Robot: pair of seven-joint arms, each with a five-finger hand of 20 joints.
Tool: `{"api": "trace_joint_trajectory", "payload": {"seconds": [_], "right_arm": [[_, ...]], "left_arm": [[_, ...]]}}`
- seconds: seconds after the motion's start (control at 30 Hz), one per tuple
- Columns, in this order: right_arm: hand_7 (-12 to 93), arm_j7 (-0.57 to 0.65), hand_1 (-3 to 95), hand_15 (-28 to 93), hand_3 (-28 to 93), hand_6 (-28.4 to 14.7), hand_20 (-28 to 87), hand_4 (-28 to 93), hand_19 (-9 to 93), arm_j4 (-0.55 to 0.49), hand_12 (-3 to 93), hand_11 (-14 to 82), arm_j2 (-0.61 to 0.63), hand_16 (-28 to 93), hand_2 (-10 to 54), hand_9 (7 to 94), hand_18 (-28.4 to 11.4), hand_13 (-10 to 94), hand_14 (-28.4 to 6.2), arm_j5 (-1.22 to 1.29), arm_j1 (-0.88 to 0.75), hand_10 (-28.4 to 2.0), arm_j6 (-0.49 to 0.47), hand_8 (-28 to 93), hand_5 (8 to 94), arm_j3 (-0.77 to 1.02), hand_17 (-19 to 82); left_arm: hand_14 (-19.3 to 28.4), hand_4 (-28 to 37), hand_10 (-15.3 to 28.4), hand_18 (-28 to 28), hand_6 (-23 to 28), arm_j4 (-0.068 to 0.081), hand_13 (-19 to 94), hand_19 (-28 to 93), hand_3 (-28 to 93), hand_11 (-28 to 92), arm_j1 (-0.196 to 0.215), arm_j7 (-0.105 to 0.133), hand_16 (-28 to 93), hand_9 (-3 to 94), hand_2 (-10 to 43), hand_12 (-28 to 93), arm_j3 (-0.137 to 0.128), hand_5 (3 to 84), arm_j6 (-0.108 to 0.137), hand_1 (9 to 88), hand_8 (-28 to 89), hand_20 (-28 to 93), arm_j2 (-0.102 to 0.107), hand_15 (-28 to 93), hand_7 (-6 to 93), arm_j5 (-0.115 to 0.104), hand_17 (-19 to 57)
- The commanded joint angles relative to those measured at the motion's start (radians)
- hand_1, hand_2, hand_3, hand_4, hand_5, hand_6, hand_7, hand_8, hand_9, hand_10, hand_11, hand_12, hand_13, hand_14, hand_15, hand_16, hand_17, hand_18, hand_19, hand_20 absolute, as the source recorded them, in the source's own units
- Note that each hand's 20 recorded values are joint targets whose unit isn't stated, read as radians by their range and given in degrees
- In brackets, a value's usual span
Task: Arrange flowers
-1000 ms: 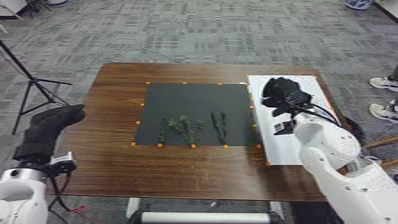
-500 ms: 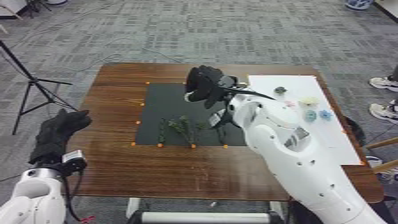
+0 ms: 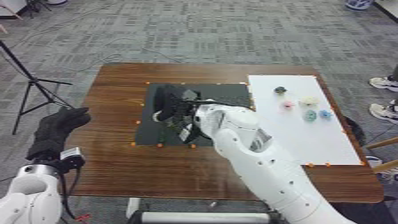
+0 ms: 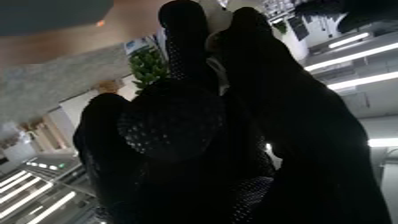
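Note:
In the head view my right hand (image 3: 167, 102) is over the left part of the dark mat (image 3: 226, 91). Its fingers are curled. In the right wrist view my right hand (image 4: 173, 120) shows its black fingers. Green stems (image 3: 163, 134) lie on the mat, partly covered by the hand and arm. On the white board (image 3: 306, 142) sit a dark flower (image 3: 280, 90), a pink one (image 3: 288, 105), a cream one (image 3: 309, 100) and two blue ones (image 3: 325, 114). My left hand (image 3: 60, 125) rests mostly closed off the table's left side.
Small orange markers (image 3: 161, 145) line the mat and board on the brown table (image 3: 133, 172). A black tripod (image 3: 31, 80) stands on the floor at the left. The right arm crosses the table's right half from the bottom edge.
My right hand has moved left from the white board to over the mat and uncovered the flowers on the board. The left hand has shifted slightly.

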Motion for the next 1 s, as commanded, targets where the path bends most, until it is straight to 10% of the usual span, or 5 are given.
{"api": "trace_joint_trajectory", "payload": {"seconds": [0.03, 0.5, 1.0], "right_arm": [[19, -0.009, 57.7, 55, 63, 2.1, 58, -19, 93, 0.056, 23.4, 5.1, -0.058, 37, -9.5, 87.2, -14.2, 92, -2.2, -0.088, -0.04, -9.9, 0.058, 2, 80.1, -0.027, 63], [19, -0.014, 57.3, 56, 62, 2.7, 58, -20, 93, 0.122, 19.3, 4.5, -0.09, 35, -9.5, 86.9, -14.1, 94, -2.0, -0.171, -0.078, -9.2, 0.248, 1, 80.4, -0.097, 65], [18, -0.048, 57.1, 56, 62, 2.9, 58, -20, 93, 0.198, 18.4, 4.8, -0.139, 34, -9.5, 85.8, -14.1, 94, -1.8, -0.316, -0.012, -8.9, 0.149, 0, 79.8, -0.087, 65]], "left_arm": [[17.7, -28.3, 14.6, 10.6, 2.6, 0.002, 45, 6, 66, 22, -0.002, 0.004, -3, 58.0, 30.6, 12, 0.012, 58.0, -0.026, 23.3, -8, 18, -0.013, 22, 17.1, 0.016, 9.5], [17.7, -28.3, 14.6, 10.6, 2.7, 0.01, 45, 6, 66, 22, -0.029, 0.006, -3, 58.1, 30.5, 12, 0.037, 58.3, -0.036, 23.6, -8, 18, -0.015, 22, 17.0, 0.027, 9.5], [17.7, -28.3, 14.6, 10.6, 2.6, 0.012, 45, 6, 66, 22, -0.041, 0.022, -3, 58.1, 30.3, 12, 0.049, 58.2, -0.031, 23.7, -8, 18, -0.01, 23, 17.1, 0.025, 9.5]]}}
